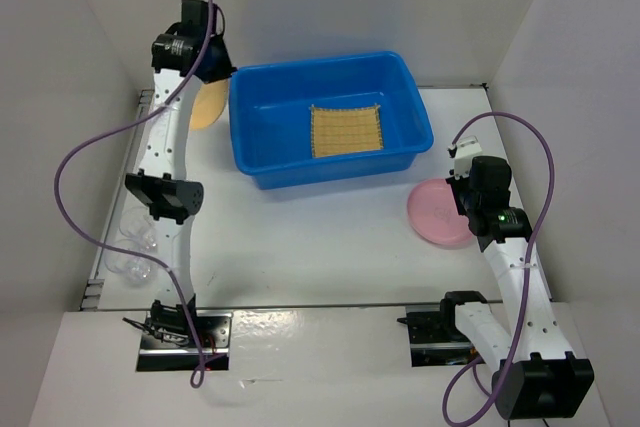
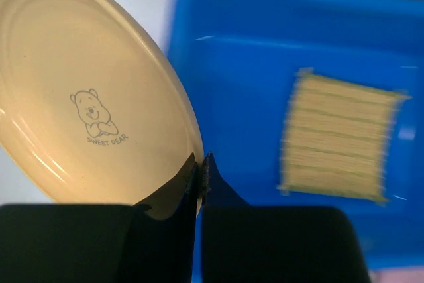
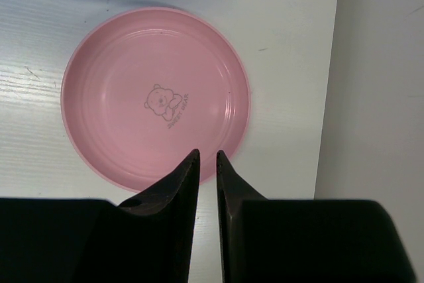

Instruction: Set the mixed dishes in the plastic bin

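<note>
Tan-orange plate (image 2: 86,91), tilted at upper left of the frame beside the blue bin (image 1: 330,117), is pinched at its rim by the left claw (image 2: 201,175). Looks light, stiff and slick, so a rim grip suits. Right claw (image 3: 207,164), nearly pressed together, hovers over the pink plate (image 3: 156,97) on the bench (image 3: 278,31).

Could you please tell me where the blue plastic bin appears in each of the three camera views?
Top external: the blue plastic bin sits upper centre, with the woven mat inside.
Left wrist: it fills the right side, beside the tan plate.
Right wrist: not in view.
Shared landmark: the woven mat, in both bin views.
</note>
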You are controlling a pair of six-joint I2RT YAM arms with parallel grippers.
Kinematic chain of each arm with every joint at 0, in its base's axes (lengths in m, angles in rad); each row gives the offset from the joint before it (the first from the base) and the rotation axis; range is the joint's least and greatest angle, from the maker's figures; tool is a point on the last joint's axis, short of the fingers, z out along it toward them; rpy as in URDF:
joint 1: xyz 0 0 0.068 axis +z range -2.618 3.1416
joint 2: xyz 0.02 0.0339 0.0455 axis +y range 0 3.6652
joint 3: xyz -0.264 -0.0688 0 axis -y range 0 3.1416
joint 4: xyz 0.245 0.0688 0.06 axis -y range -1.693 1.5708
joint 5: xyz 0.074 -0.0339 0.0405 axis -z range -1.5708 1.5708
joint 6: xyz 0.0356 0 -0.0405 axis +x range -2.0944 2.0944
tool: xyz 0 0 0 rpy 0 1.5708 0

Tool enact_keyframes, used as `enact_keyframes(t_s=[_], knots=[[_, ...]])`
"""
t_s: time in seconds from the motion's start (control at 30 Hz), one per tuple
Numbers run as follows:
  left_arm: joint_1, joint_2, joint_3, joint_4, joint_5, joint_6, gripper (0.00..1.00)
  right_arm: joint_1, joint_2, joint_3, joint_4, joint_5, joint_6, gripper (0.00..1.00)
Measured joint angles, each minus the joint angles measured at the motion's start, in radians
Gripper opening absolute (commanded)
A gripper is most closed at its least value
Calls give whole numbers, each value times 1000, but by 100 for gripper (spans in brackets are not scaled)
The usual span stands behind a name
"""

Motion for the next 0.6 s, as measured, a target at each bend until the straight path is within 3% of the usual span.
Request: enact_keyframes(t_s=[0.1,0.2,0.6], knots=[[-90,17,172,19,79,-28,0,0,0,0,0,0,0,21],[-189,20,243,47,133,-50,0,0,0,0,0,0,0,21],[-483,296,182,99,87,77,0,0,0,-5,0,0,0,21]])
